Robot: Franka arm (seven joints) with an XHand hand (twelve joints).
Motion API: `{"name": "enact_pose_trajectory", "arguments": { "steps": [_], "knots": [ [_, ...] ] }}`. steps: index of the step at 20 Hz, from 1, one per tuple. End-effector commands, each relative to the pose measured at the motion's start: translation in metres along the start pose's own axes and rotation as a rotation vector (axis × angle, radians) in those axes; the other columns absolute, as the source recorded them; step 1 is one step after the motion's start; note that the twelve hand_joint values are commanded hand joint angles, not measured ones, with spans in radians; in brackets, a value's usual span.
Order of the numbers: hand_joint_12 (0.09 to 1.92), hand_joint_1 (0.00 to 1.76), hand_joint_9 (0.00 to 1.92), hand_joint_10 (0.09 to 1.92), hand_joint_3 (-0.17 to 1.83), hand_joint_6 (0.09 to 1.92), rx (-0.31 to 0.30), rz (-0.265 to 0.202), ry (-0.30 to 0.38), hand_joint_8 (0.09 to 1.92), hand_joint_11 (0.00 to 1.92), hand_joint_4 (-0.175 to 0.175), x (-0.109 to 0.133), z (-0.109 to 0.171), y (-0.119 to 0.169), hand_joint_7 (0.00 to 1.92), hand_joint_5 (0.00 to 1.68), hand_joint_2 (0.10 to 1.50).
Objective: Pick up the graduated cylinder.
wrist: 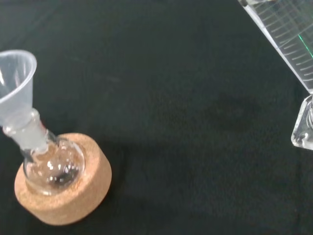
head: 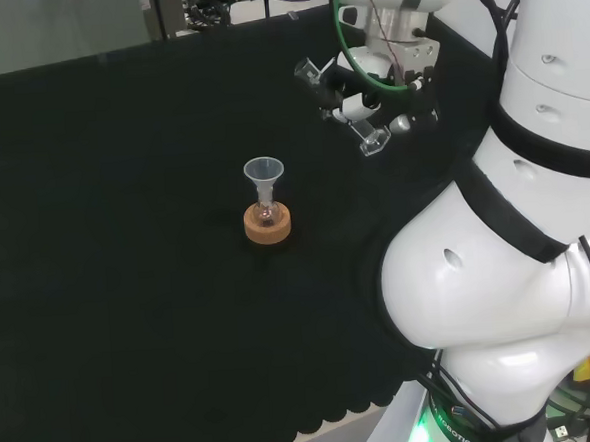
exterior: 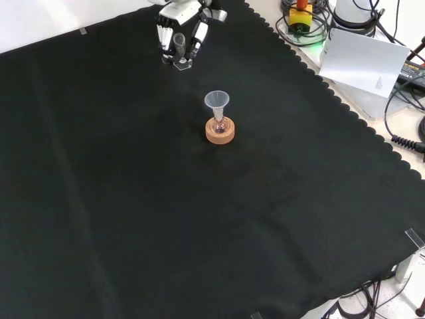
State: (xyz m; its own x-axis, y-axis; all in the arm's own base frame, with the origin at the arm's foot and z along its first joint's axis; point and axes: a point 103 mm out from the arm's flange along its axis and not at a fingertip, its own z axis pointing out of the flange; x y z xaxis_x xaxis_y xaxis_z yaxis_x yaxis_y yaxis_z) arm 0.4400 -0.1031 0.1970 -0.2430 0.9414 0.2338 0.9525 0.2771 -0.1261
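The clear graduated cylinder (head: 368, 133) is tilted, and the black and white hand (head: 367, 88) has its fingers curled round its tube. Its mouth (head: 307, 71) points to the left in the head view, and its clear base (head: 374, 144) hangs lower right, well above the cloth. From the front, the hand (exterior: 178, 26) is at the cloth's far edge with the cylinder (exterior: 179, 48) between the fingers. In the wrist view the cylinder's marked tube (wrist: 288, 41) and base (wrist: 304, 131) are close by.
A small round flask (head: 266, 214) with a clear funnel (head: 264, 171) in its neck sits on a cork ring (head: 267, 226) mid-cloth, a short way from the hand; front view shows it (exterior: 219, 126). Papers and cables (exterior: 365, 60) lie beyond the cloth's scalloped edge.
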Motion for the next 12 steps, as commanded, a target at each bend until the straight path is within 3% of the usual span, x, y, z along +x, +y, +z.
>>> {"name": "enact_pose_trajectory", "arguments": {
  "steps": [1, 12],
  "knots": [
    [0.68, 1.14, 1.64, 0.09, -0.17, 1.16, 0.083, -0.023, -0.070, 0.29, 1.36, -0.175, 0.023, 0.001, -0.005, 1.45, 0.90, 1.25],
    [0.67, 1.14, 1.64, 0.09, -0.17, 1.16, 0.164, -0.021, -0.150, 0.28, 1.37, -0.175, 0.043, 0.008, -0.034, 1.46, 0.90, 1.25]
  ]
}}
